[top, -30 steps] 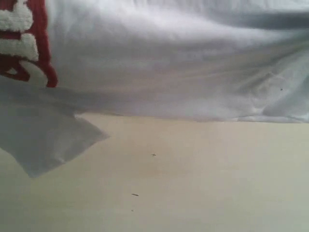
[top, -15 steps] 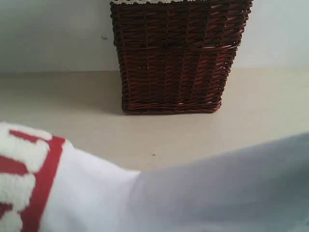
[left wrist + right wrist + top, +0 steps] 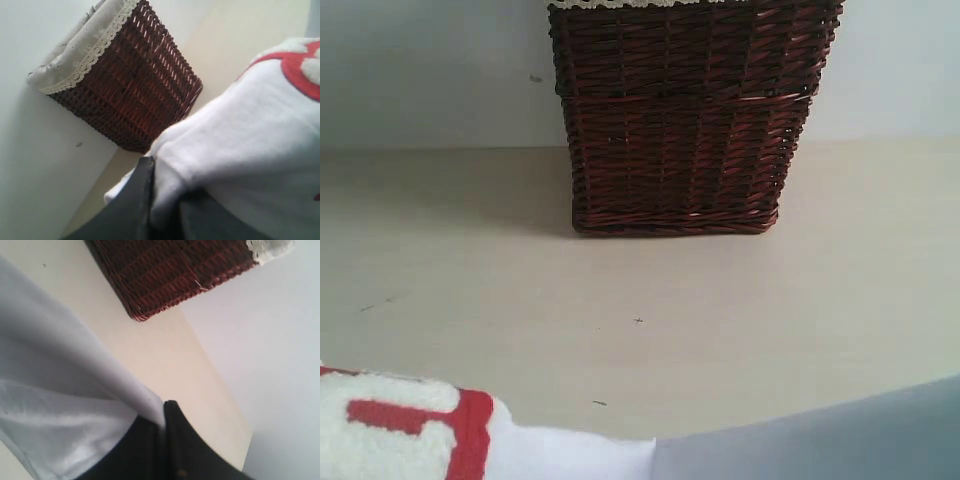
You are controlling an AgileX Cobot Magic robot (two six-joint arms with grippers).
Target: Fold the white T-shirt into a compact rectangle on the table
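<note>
The white T-shirt [image 3: 820,440] fills only the bottom edge of the exterior view, with its red-outlined fuzzy lettering [image 3: 390,435] at the lower left. Neither gripper shows in that view. In the left wrist view my left gripper [image 3: 162,190] is shut on a bunched fold of the white T-shirt [image 3: 250,150], and red lettering [image 3: 300,75] shows on the cloth. In the right wrist view my right gripper [image 3: 162,427] is shut on a thin edge of the white T-shirt [image 3: 55,390], which drapes away from it. The cream table [image 3: 620,290] lies beyond the shirt.
A dark brown wicker basket [image 3: 680,120] with a grey lace-trimmed liner [image 3: 85,55] stands at the back of the table against a pale wall [image 3: 430,70]. The same basket [image 3: 165,270] appears in the right wrist view. Tiny dark specks [image 3: 638,320] dot the bare table.
The shirt covered about the upper half of the exterior view a second ago. It has since dropped steadily toward the bottom of that view, uncovering the basket and most of the table.
</note>
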